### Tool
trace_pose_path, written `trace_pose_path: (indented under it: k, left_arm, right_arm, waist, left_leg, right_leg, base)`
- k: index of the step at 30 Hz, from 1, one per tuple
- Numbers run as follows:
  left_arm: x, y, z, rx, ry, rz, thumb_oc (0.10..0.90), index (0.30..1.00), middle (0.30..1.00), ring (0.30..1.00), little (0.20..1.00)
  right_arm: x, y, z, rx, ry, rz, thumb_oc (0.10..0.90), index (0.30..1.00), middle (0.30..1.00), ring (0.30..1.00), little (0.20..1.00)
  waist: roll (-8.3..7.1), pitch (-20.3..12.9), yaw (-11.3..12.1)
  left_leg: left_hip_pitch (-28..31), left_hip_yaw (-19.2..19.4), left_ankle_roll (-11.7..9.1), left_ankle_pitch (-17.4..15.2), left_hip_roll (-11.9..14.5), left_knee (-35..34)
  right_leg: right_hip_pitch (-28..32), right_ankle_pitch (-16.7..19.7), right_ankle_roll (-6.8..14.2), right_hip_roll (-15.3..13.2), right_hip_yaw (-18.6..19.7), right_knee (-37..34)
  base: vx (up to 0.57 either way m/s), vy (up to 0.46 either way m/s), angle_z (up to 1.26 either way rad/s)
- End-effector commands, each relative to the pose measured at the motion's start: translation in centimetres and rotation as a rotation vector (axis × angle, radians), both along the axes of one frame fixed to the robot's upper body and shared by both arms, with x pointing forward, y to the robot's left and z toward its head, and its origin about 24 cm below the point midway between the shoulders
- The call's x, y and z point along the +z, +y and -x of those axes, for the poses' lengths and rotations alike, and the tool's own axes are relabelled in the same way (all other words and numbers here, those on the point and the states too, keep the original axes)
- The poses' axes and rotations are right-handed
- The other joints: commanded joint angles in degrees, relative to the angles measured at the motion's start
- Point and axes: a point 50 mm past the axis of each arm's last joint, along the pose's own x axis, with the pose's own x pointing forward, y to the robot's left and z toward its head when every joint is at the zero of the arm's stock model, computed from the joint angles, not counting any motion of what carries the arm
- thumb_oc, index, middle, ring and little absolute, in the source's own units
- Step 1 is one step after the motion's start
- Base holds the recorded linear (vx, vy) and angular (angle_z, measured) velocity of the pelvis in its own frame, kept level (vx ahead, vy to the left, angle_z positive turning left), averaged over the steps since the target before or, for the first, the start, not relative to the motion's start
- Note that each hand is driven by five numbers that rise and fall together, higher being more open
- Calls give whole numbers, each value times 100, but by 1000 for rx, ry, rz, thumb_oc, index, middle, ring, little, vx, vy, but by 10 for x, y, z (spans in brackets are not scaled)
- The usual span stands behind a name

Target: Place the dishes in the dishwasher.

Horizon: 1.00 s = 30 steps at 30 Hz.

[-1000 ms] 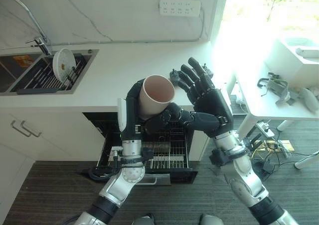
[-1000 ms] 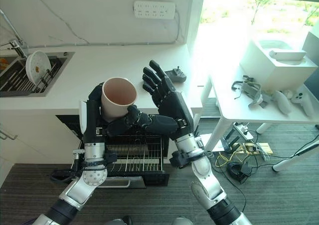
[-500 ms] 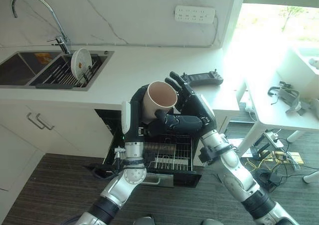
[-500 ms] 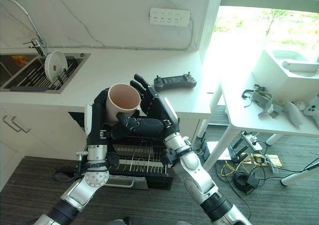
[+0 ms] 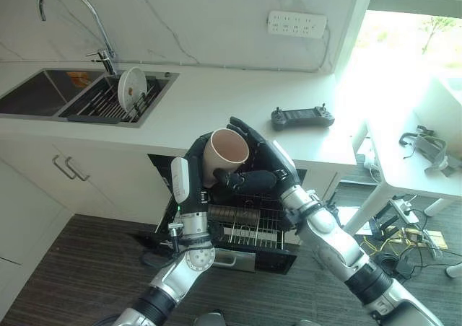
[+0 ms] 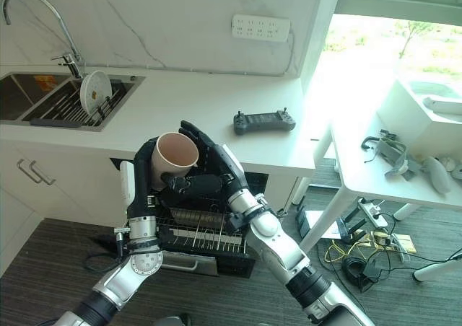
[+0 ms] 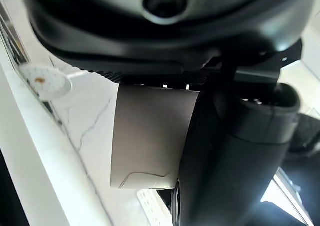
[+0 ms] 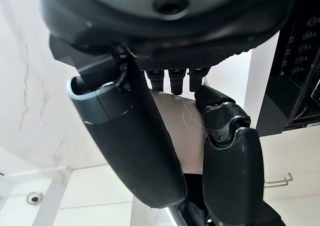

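A beige cup (image 5: 227,151) is held upright, mouth up, above the open dishwasher rack (image 5: 249,228). My left hand (image 5: 190,169) grips its side with fingers curled round it; the left wrist view has the cup (image 7: 150,131) against the palm. My right hand (image 5: 266,169) is open at the cup on the other side, fingers behind the rim and thumb across the front. In the right wrist view the cup (image 8: 182,136) sits between the thumb (image 8: 130,136) and the fingers. A white plate (image 5: 132,89) stands on edge in the sink's drying rack.
The white counter (image 5: 216,102) runs above the dishwasher, with a sink (image 5: 43,99) and faucet (image 5: 72,9) at the left. A black controller (image 5: 302,115) lies on the counter at the right. A white side table (image 5: 411,171) stands further right.
The camera has shifted. My right hand, spread open beside the cup a second ago, has moved in to it but is still open. The left hand keeps its grip.
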Motion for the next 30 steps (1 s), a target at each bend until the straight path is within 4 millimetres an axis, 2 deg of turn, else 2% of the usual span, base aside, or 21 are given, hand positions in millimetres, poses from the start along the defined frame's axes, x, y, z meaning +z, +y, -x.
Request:
trace_pose_path:
  k: [1, 8, 21, 22, 23, 30]
  left_arm:
    - [58, -33, -16, -113, -317, 0, 400, 300, 300, 300, 300]
    - [58, -41, -15, -123, -349, 5, 400, 300, 300, 300, 300]
    - [62, -49, -14, -135, -388, 13, 400, 300, 300, 300, 300]
    - [64, -50, -14, -141, -391, 21, 400, 300, 300, 300, 300]
    - [65, -52, -14, -148, -396, 25, 400, 300, 300, 300, 300]
    - [69, -57, -13, -172, -403, 34, 400, 300, 300, 300, 300]
  right_arm:
    - [59, 36, 1, 114, -227, -111, 800, 900, 900, 900, 900]
    - [61, 44, -3, 131, -197, -102, 800, 900, 900, 900, 900]
    - [51, 56, -7, 140, -140, -54, 800, 900, 900, 900, 900]
    - [50, 57, -8, 138, -137, -50, 577, 566, 566, 566, 566]
    - [50, 59, -7, 134, -150, -44, 400, 300, 300, 300, 300]
    - [57, 60, -6, 106, -218, -48, 400, 300, 300, 300, 300]
  waist:
    - [-164, -79, 77]
    - [-200, -40, 130]
    - [-215, 3, 185]
    - [-214, 5, 185]
    - [-210, 12, 186]
    - [-208, 48, 200]
  left_leg:
    - [257, -279, 221, -1346, -17, 333]
    - [247, -303, 225, -1351, -31, 333]
    - [230, -355, 222, -1335, -45, 333]
    - [231, -353, 220, -1333, -45, 333]
    - [231, -353, 223, -1329, -46, 333]
    - [225, -373, 235, -1329, -64, 333]
  right_leg:
    - [322, -758, -54, 50, -209, -96]
    - [328, -749, -61, 47, -214, -96]
    - [333, -724, -60, 49, -222, -96]
    - [338, -723, -61, 46, -230, -96]
    - [340, -719, -61, 43, -231, -96]
    - [341, -708, -58, 39, -235, -96]
  base:
    - [-3, -16, 3]
    - [-1, 0, 1]
    - [-9, -3, 4]
    - [0, 0, 0]
    - [0, 0, 0]
    - [0, 0, 0]
